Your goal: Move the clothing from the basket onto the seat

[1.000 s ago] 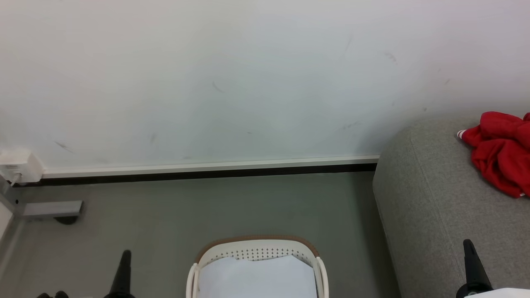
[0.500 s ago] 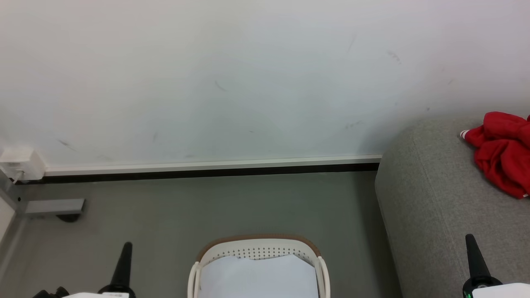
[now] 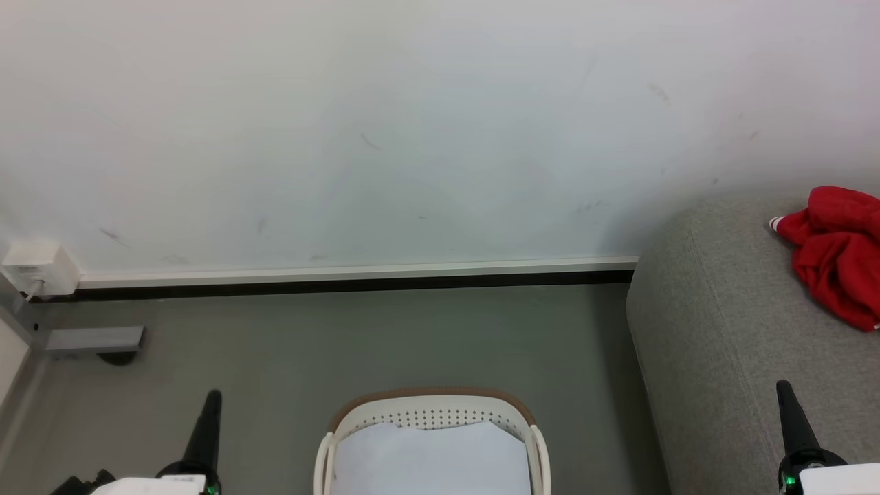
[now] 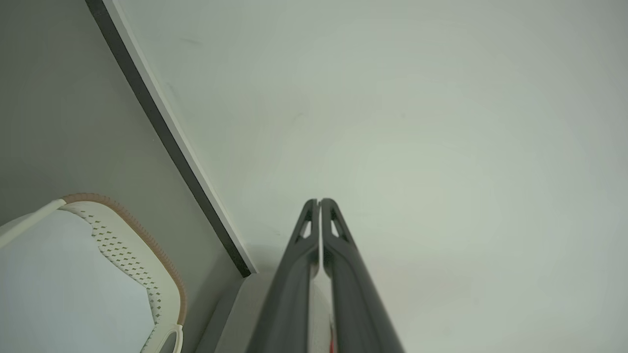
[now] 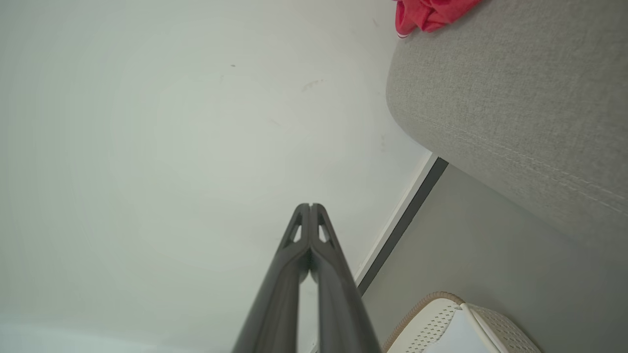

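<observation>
Right gripper (image 3: 783,386) raised slightly, fingers together, empty, clothing (image 3: 835,254) well ahead on seat (image 3: 722,330), seemingly bunched

- basket (image 3: 430,417): smooth cream plastic, perforated wall, brown rim band.
- sheet (image 3: 430,457) inside basket: pale, flat, matt.
- seat (image 3: 715,344) right of basket: grey woven cloth, coarse, matt.
- clothing (image 3: 835,261): soft red fabric.
- floor (image 3: 344,344) around basket: smooth, matt grey.
</observation>
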